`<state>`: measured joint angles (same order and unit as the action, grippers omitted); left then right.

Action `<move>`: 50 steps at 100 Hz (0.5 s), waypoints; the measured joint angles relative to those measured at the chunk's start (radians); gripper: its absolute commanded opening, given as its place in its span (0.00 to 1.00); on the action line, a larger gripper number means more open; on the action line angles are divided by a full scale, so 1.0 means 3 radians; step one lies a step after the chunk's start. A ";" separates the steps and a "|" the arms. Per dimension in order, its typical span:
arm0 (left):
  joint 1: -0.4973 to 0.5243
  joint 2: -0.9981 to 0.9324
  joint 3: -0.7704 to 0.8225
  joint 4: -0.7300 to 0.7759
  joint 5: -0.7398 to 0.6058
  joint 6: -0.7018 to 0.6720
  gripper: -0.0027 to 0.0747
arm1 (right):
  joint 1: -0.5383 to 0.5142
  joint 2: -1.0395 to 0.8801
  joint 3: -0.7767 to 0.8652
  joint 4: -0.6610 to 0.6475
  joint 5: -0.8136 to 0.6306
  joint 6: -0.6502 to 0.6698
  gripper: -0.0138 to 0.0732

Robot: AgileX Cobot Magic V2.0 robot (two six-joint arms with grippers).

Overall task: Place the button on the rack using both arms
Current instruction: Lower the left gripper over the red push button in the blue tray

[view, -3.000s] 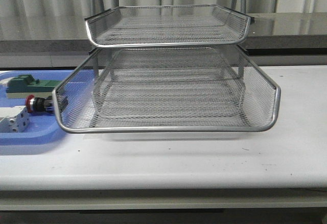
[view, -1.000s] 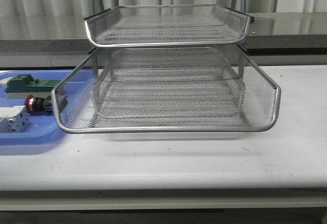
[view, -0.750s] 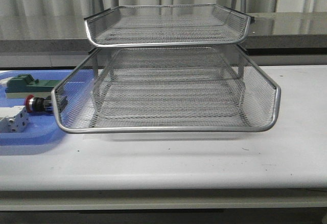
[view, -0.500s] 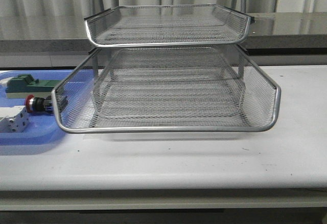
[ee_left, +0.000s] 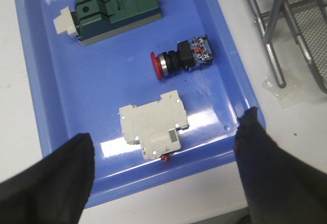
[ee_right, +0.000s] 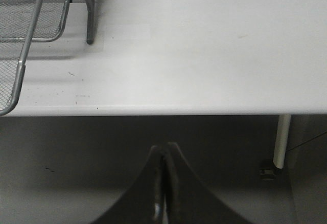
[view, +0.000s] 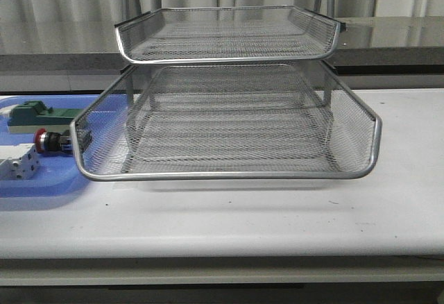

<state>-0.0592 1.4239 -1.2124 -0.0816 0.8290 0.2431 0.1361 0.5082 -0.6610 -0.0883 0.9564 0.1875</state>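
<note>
Grey curtains hang behind a white table (view: 277,221), matte and lightly scuffed. On it stands the rack (view: 229,120), silver wire mesh with chrome rims, its lower tray slid out toward me.

I see the button (ee_left: 180,60) lying on its side in the glossy blue tray (ee_left: 36,81), red mushroom head pointing away from the rack, between the green block (ee_left: 117,9) and the white-grey boxy part (ee_left: 153,127).

My left gripper (ee_left: 163,183) hangs over the tray with fingers spread wide; my right gripper (ee_right: 164,193) hangs above the table edge, fingers pressed together.

I judge the pick comes first: I would move past the boxy part, close across the blocky body rather than the rounded head, which looks likely to slip, and keep clear of the tray wall.
</note>
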 measured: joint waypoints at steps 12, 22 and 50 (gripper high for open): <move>0.0000 0.0002 0.0000 -0.0141 -0.0068 0.0007 0.74 | 0.0000 0.0000 0.0000 0.0000 0.0000 0.0000 0.08; -0.0033 0.0007 0.0000 -0.0231 -0.0120 0.0255 0.74 | 0.0000 0.0000 0.0000 0.0000 0.0000 0.0000 0.08; -0.0097 0.0327 -0.0316 -0.0351 -0.0034 0.1052 0.74 | 0.0000 0.0000 0.0000 0.0000 0.0000 0.0000 0.08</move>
<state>-0.0881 1.5220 -1.3073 -0.1870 0.8188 0.5587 0.1361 0.5082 -0.6610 -0.0883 0.9564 0.1875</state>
